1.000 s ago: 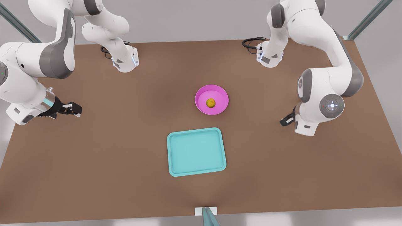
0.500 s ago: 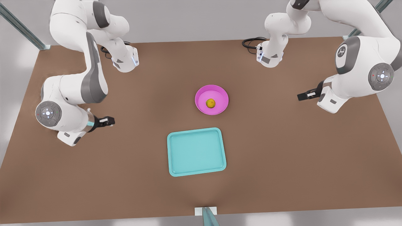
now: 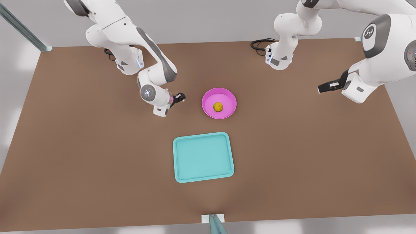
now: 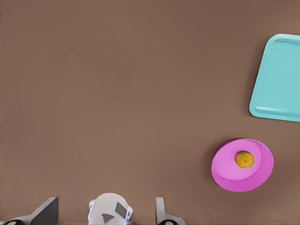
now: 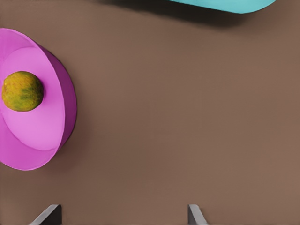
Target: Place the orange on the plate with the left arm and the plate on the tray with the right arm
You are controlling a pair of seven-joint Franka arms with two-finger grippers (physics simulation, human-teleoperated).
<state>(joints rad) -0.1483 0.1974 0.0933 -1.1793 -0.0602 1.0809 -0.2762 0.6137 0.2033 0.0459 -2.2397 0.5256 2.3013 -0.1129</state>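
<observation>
Pink plate [image 3: 219, 103] on table with orange [image 3: 217, 106] already in it, beside tray [image 3: 203, 157]; right gripper [image 3: 179, 96] near plate rim, jaws open, must grasp rim next; left gripper [image 3: 326, 87] waits far off, jaws open.

High front view; downward wrist views

Bare simulated tabletop [image 3: 97, 182] robot workcell.

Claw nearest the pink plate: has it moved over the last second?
Yes. The right claw swung across the table toward the plate, now close beside its rim.
</observation>
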